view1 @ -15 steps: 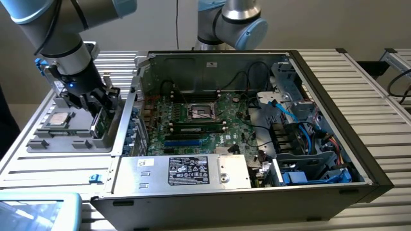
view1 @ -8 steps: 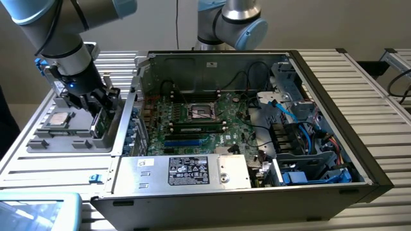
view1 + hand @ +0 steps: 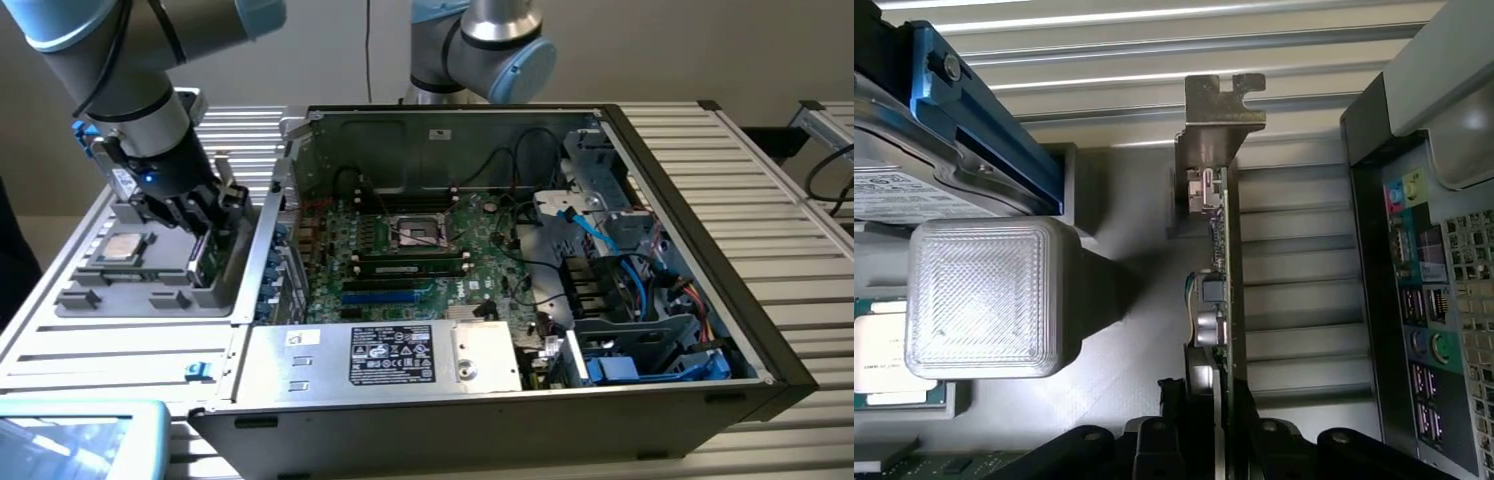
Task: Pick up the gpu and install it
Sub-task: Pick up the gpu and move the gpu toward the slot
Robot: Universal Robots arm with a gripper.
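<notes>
The gpu [image 3: 1218,250] stands on its edge in a slot of the grey parts holder [image 3: 147,275], its silver end bracket [image 3: 1220,108] at the far end. My gripper [image 3: 1212,405] has come down over the card. One black finger [image 3: 1172,425] lies against each face, so it is shut on the card, which still sits in the slot. In the exterior view the gripper [image 3: 207,222] is at the holder's side nearest the open computer case [image 3: 667,150], and the gpu [image 3: 214,255] shows just below the fingers. The motherboard [image 3: 400,245] lies exposed inside the case.
The holder also carries a CPU [image 3: 124,247] and a labelled hard drive [image 3: 904,185] in a blue bracket [image 3: 984,120]. A translucent white block [image 3: 984,295] stands beside the card. The case's rear port panel [image 3: 1424,300] is close by. A second arm [image 3: 481,50] stands behind the case.
</notes>
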